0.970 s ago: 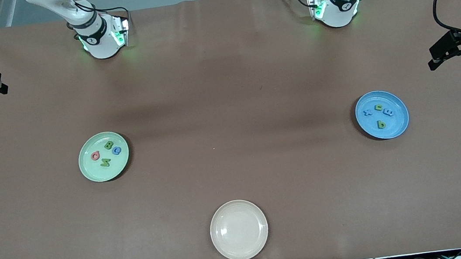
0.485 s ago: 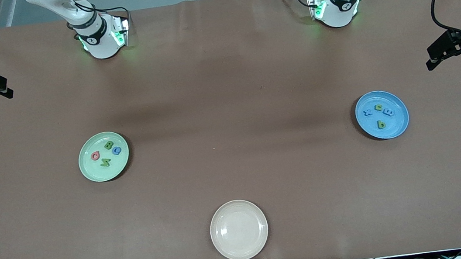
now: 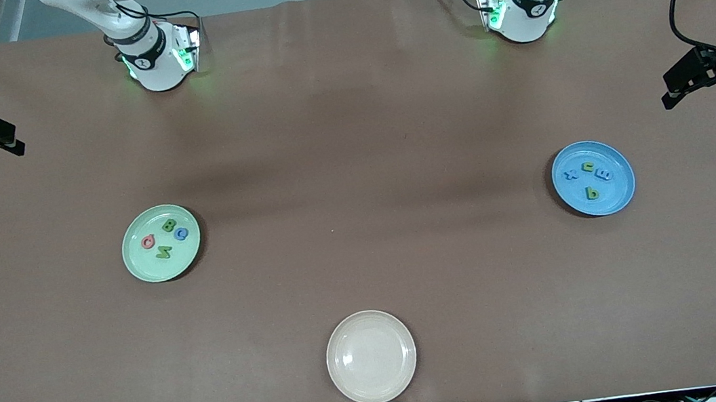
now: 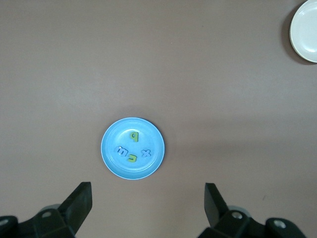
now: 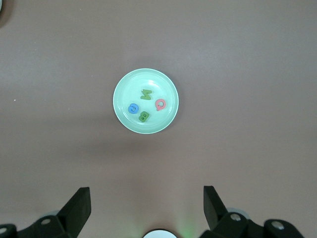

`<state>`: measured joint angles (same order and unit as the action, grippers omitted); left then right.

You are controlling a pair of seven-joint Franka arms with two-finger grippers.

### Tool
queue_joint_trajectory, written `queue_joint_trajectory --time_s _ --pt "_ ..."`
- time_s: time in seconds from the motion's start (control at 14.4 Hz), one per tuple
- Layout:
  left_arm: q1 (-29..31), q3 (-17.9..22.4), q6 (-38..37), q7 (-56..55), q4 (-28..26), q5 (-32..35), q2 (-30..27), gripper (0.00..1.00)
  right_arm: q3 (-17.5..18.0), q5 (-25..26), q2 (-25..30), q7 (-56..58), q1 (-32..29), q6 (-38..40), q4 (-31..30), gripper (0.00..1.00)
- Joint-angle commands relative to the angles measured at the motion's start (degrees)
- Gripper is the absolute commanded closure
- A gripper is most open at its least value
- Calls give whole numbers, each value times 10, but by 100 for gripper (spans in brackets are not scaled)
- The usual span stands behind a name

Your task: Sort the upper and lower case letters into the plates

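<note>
The counter (image 3: 353, 160) wore a matt brown covering, faintly creased like cloth; the pale green plate (image 3: 140, 265), blue plate (image 3: 617, 200) and cream plate (image 3: 371, 357) looked smooth plastic with a soft sheen; the letters (image 3: 164, 238) looked matt and chunky.

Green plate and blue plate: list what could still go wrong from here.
1. The green plate holds four letters packed close, so any regrasp might nudge neighbours.
2. The blue letters on the blue plate blend in and could be misread.
3. The beige plate sits at the table edge, exposed to knocks.
</note>
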<state>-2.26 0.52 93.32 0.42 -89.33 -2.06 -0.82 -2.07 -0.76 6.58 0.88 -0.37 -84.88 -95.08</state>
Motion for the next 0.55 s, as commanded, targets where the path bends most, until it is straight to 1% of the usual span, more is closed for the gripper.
queue_joint_trajectory --time_s 0.0,0.49 --pt "2 -3 2 8 3 7 -4 0 0 1 12 1 -1 -8 -14 0" --pt "1 -3 1 9 3 7 -4 0 1 1 13 1 2 -12 -22 0"
